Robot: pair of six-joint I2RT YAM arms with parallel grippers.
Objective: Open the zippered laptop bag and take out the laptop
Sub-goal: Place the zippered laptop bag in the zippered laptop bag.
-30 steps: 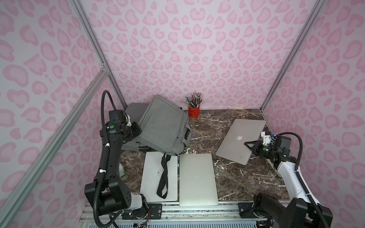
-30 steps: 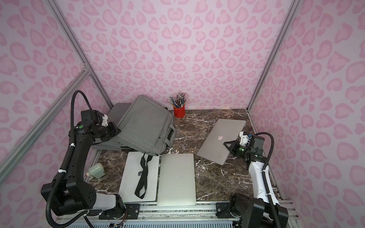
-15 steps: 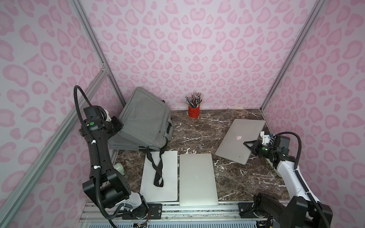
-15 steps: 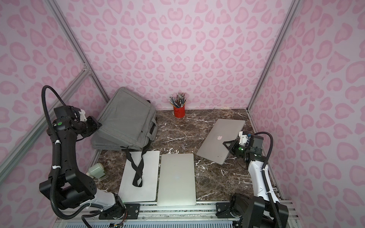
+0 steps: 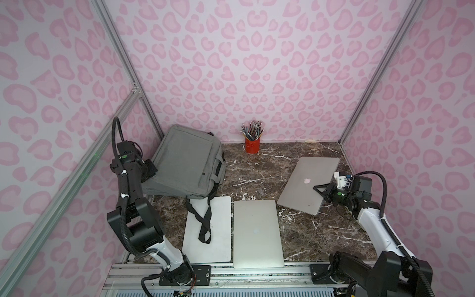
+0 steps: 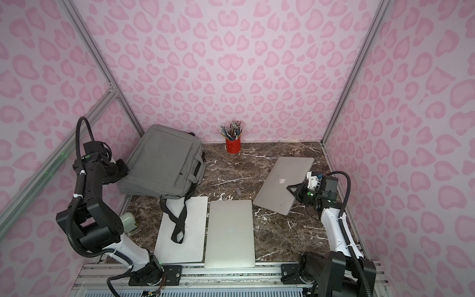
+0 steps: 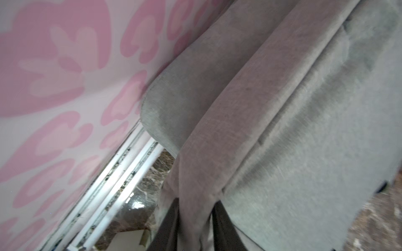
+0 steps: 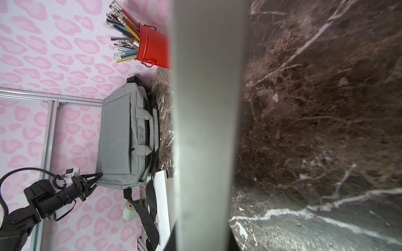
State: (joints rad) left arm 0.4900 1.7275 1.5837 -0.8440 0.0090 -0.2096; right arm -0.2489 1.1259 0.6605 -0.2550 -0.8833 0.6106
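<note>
The grey laptop bag (image 5: 187, 159) (image 6: 164, 162) lies tilted in the back left corner, its black strap (image 5: 205, 221) trailing forward. My left gripper (image 5: 152, 171) (image 6: 124, 171) is at the bag's left near corner. In the left wrist view a fold of the bag (image 7: 282, 108) sits pinched between the left gripper's (image 7: 195, 204) dark fingers. A silver laptop (image 5: 305, 185) (image 6: 282, 182) is out of the bag at the right, tilted with its right edge raised. My right gripper (image 5: 318, 190) (image 6: 291, 189) (image 8: 202, 241) is shut on that edge (image 8: 206, 130).
Two more closed laptops lie side by side at the front: a white one (image 5: 208, 231) under the strap and a silver one (image 5: 257, 234). A red cup of pencils (image 5: 252, 145) stands at the back wall. A pale green cup (image 6: 128, 221) lies by the left arm's base.
My left arm dragged the bag from the middle into the back left corner, then sank lower. The strap slid left across the white laptop. The right arm and its laptop stayed still.
</note>
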